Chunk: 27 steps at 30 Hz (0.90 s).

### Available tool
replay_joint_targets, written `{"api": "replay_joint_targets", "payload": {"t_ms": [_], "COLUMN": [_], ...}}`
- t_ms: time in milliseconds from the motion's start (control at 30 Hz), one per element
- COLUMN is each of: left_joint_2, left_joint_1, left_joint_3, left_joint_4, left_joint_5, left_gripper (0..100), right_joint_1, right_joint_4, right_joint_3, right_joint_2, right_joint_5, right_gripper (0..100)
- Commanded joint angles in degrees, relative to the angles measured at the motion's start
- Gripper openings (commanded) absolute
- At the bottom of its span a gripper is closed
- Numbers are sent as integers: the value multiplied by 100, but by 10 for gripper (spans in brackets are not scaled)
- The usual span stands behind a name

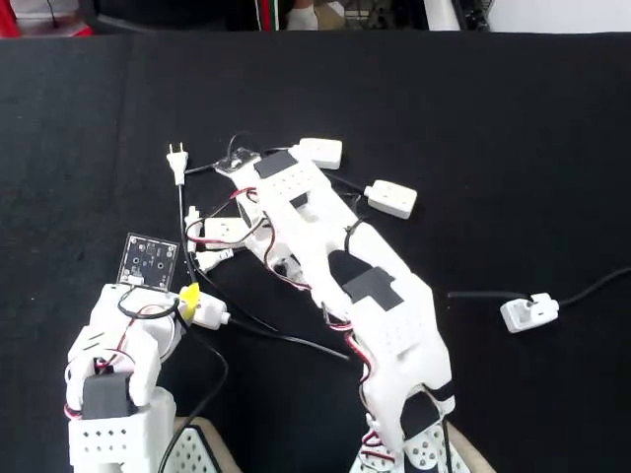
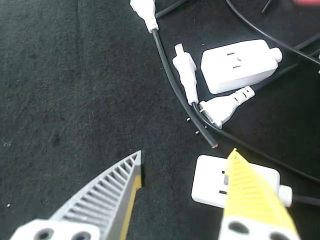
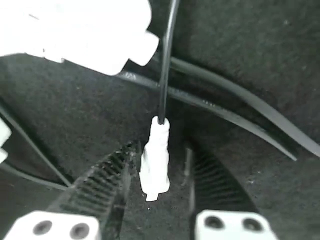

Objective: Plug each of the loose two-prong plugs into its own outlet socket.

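My left gripper (image 2: 185, 151) is open, low over the cloth. Its yellow finger (image 2: 242, 185) lies over a white outlet socket (image 2: 210, 180), which appears in the high view as the socket (image 1: 207, 310). Just beyond lie two loose white plugs (image 2: 184, 67) (image 2: 225, 105) and another socket (image 2: 240, 65). A third plug (image 1: 177, 158) lies farther left with its prongs up. My right gripper (image 3: 157, 150) is open, its dark fingers on either side of a white plug (image 3: 155, 160) without clamping it. The plug's black cable runs away from the gripper, and a white socket (image 3: 85, 35) sits just past it.
More white sockets lie at the back (image 1: 320, 153), back right (image 1: 391, 197) and far right (image 1: 527, 313). Black cables (image 1: 276, 335) cross the black cloth between the arms. A small black board (image 1: 148, 258) sits on the left arm. The right arm (image 1: 335, 256) stretches diagonally over the middle.
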Motion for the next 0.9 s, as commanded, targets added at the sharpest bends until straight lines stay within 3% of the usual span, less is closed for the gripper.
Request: {"api": "replay_joint_targets", "payload": {"t_ms": [0,100,500,667,867], "left_joint_2": [-35,-35,-35,-35,-35], "left_joint_1": [-40,-40,-119,-198,-233], "left_joint_3": [-40,-40,-40,-40,-48], "left_joint_4": [44,44,44,18,35], "left_joint_5": [-26,-26,-35,-35,-35], "left_gripper": [263,263,263,263,263], "right_joint_1": [-70,-70,-62,-62,18], "right_joint_4": [35,132,1670,1714,1723], "right_joint_3": [-303,-453,-2809,-3046,-2932], "right_joint_2": [4,198,1824,2141,2044], "right_joint_5": [53,62,308,308,299], "right_gripper": [77,13,25,26,104]}}
